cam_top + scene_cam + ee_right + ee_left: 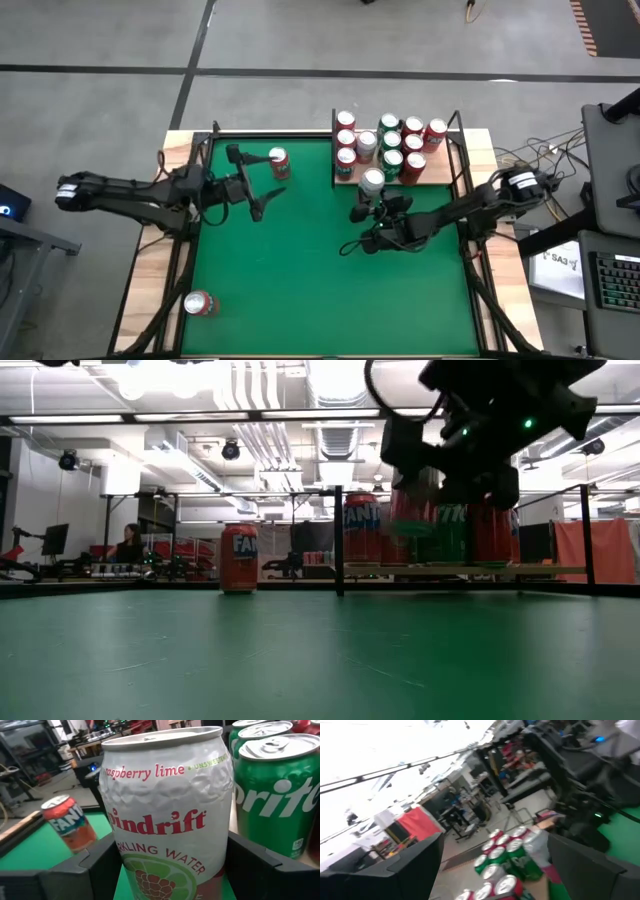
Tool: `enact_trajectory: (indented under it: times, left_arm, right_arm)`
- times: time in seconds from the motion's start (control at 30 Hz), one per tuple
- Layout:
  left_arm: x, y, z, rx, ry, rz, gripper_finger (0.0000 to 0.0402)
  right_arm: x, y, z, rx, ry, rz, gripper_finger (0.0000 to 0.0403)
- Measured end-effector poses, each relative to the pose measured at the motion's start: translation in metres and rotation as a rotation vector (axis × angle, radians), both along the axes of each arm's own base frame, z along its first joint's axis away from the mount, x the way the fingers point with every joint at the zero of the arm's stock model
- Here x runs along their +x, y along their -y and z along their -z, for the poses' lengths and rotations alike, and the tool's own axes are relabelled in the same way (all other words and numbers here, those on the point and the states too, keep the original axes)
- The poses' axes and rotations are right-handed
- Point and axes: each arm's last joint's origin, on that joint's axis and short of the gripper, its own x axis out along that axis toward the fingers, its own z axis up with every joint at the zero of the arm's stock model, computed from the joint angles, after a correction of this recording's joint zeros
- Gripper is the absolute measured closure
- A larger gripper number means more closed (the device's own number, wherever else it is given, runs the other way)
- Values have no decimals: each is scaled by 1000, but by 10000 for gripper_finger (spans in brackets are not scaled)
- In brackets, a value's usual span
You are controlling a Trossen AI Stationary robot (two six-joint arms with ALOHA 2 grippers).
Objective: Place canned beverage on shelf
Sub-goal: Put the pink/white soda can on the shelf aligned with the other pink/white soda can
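My right gripper (175,867) is shut on a white Spindrift can (167,815), upright beside the shelf's near edge (372,182). The shelf (440,172), a pale wooden board with black rods, carries several red, green and silver cans (392,145) standing on their bases. An orange Fanta can (279,163) stands on the green surface at the far left of middle. Just to its left, my left gripper (262,183) is open with nothing between its fingers (415,865). Another red can (200,304) stands upright near the front left corner. My right gripper pinches the Spindrift can's side wall (117,870) between its two fingers, low on the can. The fingers (255,865) come roughly level from the table's near right side. The can stays upright. Its base rests on nothing; my gripper holds it in the air.
A green Sprite can (277,795) stands right beside the held can on the shelf. Black upright rods (339,540) frame the shelf. The green felt (320,290) stretches toward the near edge. A person sits at a desk (130,545) far behind the table.
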Motion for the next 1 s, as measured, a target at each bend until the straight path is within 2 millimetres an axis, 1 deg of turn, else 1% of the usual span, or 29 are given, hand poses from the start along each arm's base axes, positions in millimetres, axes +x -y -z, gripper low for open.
enact_trajectory:
  times: [0.13, 0.23, 0.5, 0.7, 0.8, 0.93, 1.0]
  left_arm:
    - [-8, -8, -4, -14, 61, -38, 62]
    - [-10, -10, -5, -28, 73, -42, 62]
    - [-8, -10, -3, -31, 61, -46, 62]
    - [-5, -10, 2, -31, 17, -49, 62]
    - [-2, -9, 6, -25, -25, -8, 62]
    - [3, -4, 13, -10, -87, 175, 62]
    - [5, -2, 15, -8, -98, 236, 62]
  right_arm:
    - [4, 5, 9, -10, -27, 24, 129]
    - [8, 12, 12, -9, -41, 44, 129]
    - [11, 28, 14, 7, -70, 81, 129]
    - [17, 32, 14, 3, -122, 71, 129]
    - [20, 28, 6, 24, -128, 29, 129]
    - [23, 16, -17, 3, -109, -21, 129]
    - [24, 10, -26, -14, -120, -45, 129]
